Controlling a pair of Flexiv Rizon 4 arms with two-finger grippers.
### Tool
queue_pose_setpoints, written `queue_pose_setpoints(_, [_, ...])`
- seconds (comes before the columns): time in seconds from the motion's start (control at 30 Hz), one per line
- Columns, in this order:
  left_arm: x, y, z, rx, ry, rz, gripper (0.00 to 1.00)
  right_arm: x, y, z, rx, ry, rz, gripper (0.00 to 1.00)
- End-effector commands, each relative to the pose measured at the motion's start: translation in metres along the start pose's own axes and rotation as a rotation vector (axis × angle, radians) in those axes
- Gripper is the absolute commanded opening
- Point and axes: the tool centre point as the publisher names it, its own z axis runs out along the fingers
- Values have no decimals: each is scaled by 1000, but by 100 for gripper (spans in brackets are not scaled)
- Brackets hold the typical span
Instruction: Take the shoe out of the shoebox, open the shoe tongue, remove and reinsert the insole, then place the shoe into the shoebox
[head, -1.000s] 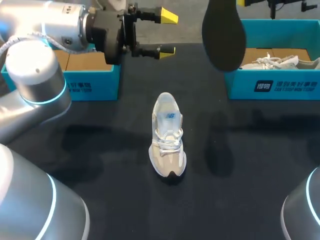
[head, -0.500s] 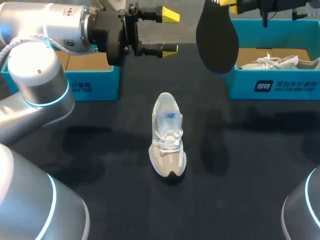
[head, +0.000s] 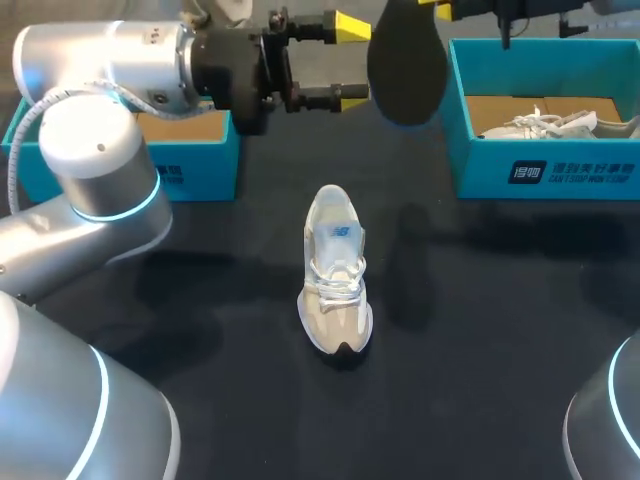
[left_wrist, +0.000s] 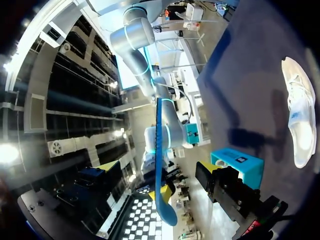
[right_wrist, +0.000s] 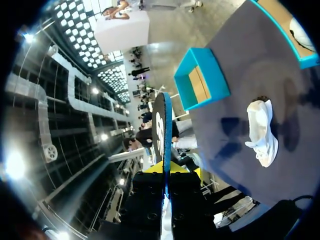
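On the black table, dead centre: white and beige lace-up sneaker, upright on its sole, toe end toward the robot as far as I can make out, nothing touching it.
Up above and beyond the sneaker: dark, flat oval foam insole, in the air, hanging lengthwise.
Right gripper: clamped on the insole's upper end, yellow tips pinching it from both sides.
Left gripper: spread wide, holding nothing, at the insole's height, on the far-left side of the sneaker. From its own camera the insole lines up between the fingers, but I can't tell if anything touches.
Teal cardboard shoebox: far left of the sneaker, looks empty.
Second teal shoebox: far right of the sneaker, with another white shoe inside.
Done, I'd say: sneaker is out of its box and the insole is out of the sneaker.
Left to do: insole back in, then the sneaker goes into the shoebox.
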Motion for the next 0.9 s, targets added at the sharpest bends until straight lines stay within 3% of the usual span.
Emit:
queue_pose_setpoints(0.03, [4, 2, 8, -5, -9, 1, 100, -1, 6, 13, 4, 14, 3, 0])
queue_pose_setpoints(0.73, [3, 1, 8, -28, -11, -1, 100, -21, -7, 18, 8, 19, 55, 0])
queue_pose_setpoints(0.77, [4, 1, 9, -29, -12, -1, 94, -21, -7, 18, 8, 20, 57, 0])
queue_pose_setpoints(0.8, [4, 1, 9, -29, -13, 1, 76, -21, -7, 18, 8, 22, 58, 0])
queue_pose_setpoints(0.87, [4, 1, 10, -25, -12, 3, 51, -20, -6, 18, 8, 24, 57, 0])
queue_pose_setpoints(0.9, [4, 1, 10, -23, -11, 1, 44, -20, -6, 18, 9, 25, 56, 0])
